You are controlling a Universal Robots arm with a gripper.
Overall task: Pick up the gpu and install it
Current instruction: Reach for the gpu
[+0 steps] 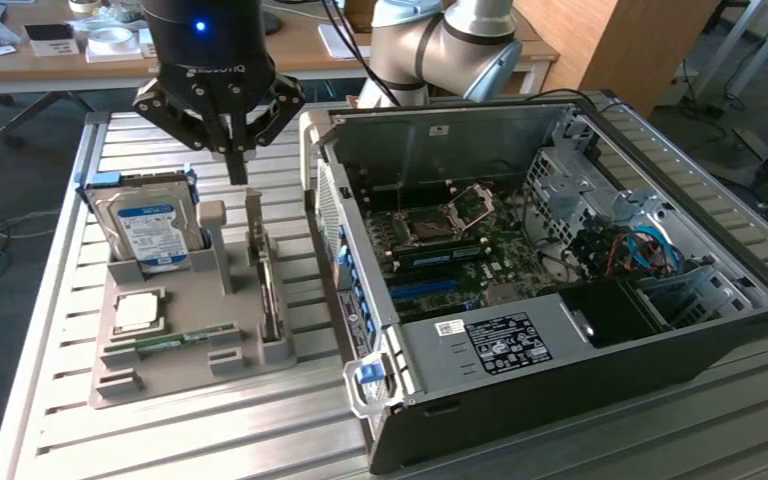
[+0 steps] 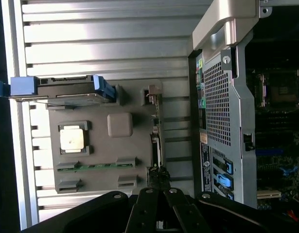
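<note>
- The gripper (image 1: 237, 176) hangs over the grey holder (image 1: 184, 375) on the slatted surface (image 1: 51, 400). Its 2 fingers (image 1: 236, 160) are pressed together and pinch nothing.
- The gpu (image 1: 268, 295) stands on edge in a slot along the holder's 3 o'clock side in the exterior view, between 2 posts. The fingertips sit at 12 o'clock from it, with a gap between them and the card.
- The exterior view gives the layout. The hard drive (image 1: 155, 225) stands upright at the holder's 10 o'clock, and the processor chip (image 1: 137, 312) lies flat and the green memory stick (image 1: 184, 340) stands on edge nearer 8 o'clock. The open computer case (image 1: 704, 330) stands just beside the holder at 3 o'clock, with its motherboard (image 1: 471, 245) exposed.
- The wrist view looks straight down, so the gpu (image 2: 157, 141) appears as a thin edge. The closed fingers (image 2: 147, 213) line up with 1 end of it; contact cannot be told there.
- The wrist view adds the case's perforated rear panel (image 2: 219, 97).
</note>
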